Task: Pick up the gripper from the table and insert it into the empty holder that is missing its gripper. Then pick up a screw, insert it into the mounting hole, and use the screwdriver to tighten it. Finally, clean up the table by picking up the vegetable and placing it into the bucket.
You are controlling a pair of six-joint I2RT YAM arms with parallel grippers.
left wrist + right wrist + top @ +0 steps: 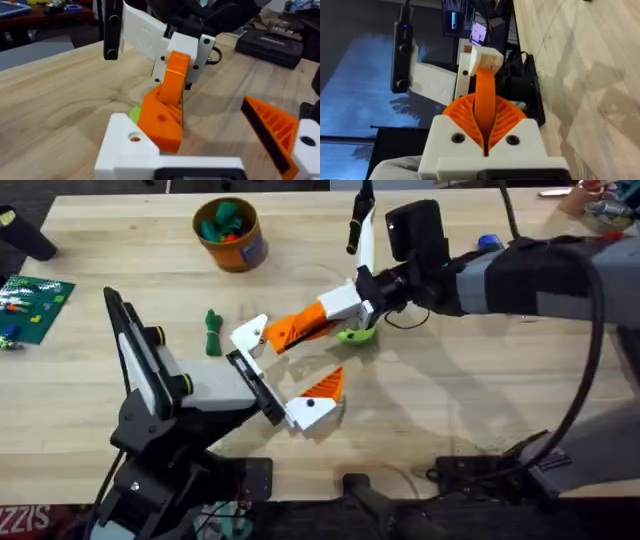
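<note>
The task stands at its first step, with the insertion under way but, judging by these pictures, not finished. The right gripper [345, 308] is clamped on the gripper [297, 328] — the orange ribbed finger — and presents it base-first to the empty holder [250, 333], the white bracket at the upper end of the left arm's jaw rail. In the left wrist view the orange piece [165, 107] leans against that bracket [129, 140], touching it, and the mounting hole [134, 137] on the bracket's face is open with no screw in it. Whether the finger has begun to seat is hard to tell from here; it looks tilted rather than slid home.

The left gripper [285, 375] stands wide and holds nothing, its second bracket already carrying an orange finger [325, 385] on the side of the holder nearer the robot's bases.

Still to come: seating the finger, placing and tightening a screw, and clearing the table. The vegetable [212, 333] lies on the wood just beyond the holder, on the side away from the right gripper, untouched.

The bucket [229, 235] sits farther off from the holder, toward the table's far edge — it already holds some green and reddish bits [226, 222], apparently toy pieces, though they are too small to name.
</note>
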